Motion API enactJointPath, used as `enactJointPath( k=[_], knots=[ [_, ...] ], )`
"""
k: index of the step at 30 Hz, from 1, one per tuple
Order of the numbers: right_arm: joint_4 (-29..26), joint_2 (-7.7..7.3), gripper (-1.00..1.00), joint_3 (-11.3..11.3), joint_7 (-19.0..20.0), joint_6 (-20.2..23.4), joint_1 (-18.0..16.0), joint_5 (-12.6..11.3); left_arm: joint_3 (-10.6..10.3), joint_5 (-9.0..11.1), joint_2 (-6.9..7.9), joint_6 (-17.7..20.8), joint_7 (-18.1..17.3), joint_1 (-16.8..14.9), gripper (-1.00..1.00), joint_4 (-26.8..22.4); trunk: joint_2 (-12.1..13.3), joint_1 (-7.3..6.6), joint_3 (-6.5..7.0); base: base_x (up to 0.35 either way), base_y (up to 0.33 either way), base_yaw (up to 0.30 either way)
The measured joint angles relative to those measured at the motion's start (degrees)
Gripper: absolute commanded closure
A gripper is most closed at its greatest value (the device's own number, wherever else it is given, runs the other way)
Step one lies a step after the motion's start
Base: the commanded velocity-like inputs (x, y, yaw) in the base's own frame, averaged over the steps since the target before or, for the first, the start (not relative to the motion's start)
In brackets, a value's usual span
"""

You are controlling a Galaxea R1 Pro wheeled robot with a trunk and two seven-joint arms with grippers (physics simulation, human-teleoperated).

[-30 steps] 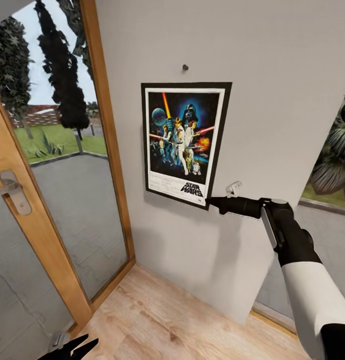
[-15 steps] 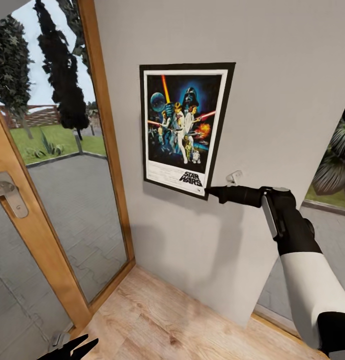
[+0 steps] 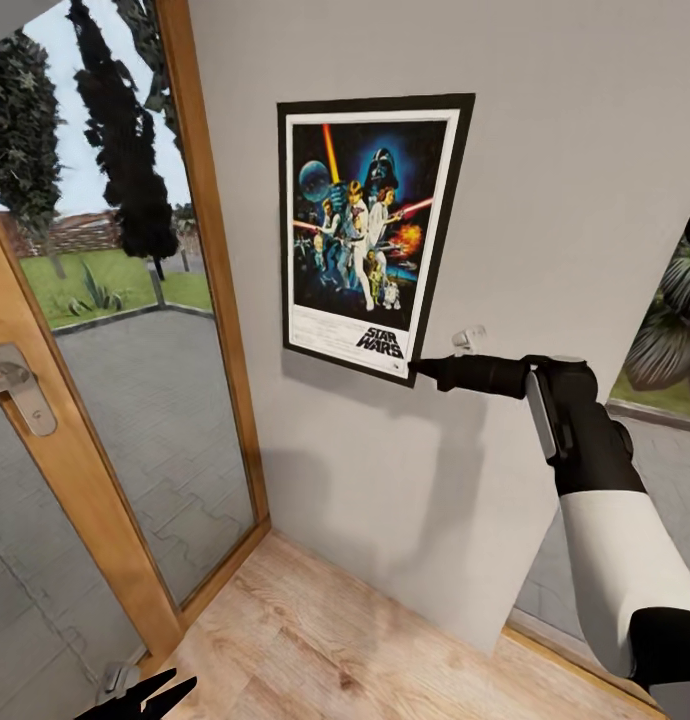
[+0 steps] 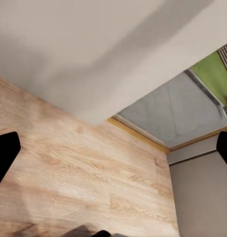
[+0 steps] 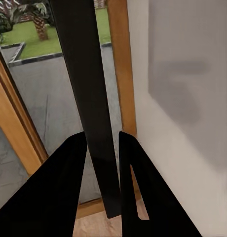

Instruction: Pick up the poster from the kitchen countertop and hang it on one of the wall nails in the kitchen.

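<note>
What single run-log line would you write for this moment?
phase: hanging | right gripper: shut on poster lower corner | poster: upright just off wall | left gripper: open, low over floor

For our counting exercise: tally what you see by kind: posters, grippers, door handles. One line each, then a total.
poster: 1
grippers: 2, right gripper and left gripper
door handle: 1
Total: 4

The poster (image 3: 370,235) is held just off the wall (image 3: 565,150), right of the glass door (image 3: 115,330). The right pincer (image 3: 421,372) grips its lower right corner. The floor (image 3: 365,650) lies below.
</note>
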Motion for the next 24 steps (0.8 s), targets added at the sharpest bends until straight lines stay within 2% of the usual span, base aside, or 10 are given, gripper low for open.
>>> enactJointPath(
  k=[13,24],
  knots=[
    [0.13,0.08,1.00,0.00,-0.08,0.62,-0.38,0.15,0.00,-0.03,0.06,0.06,-0.01,0.00,-1.00,0.00,0.00,0.00,0.00,0.000,0.000,0.000],
    [0.19,0.93,1.00,0.01,-0.10,0.64,-0.38,0.23,0.00,0.02,0.07,0.06,-0.01,0.00,-1.00,0.00,0.00,-0.01,0.00,0.036,0.000,0.000]
  ],
)
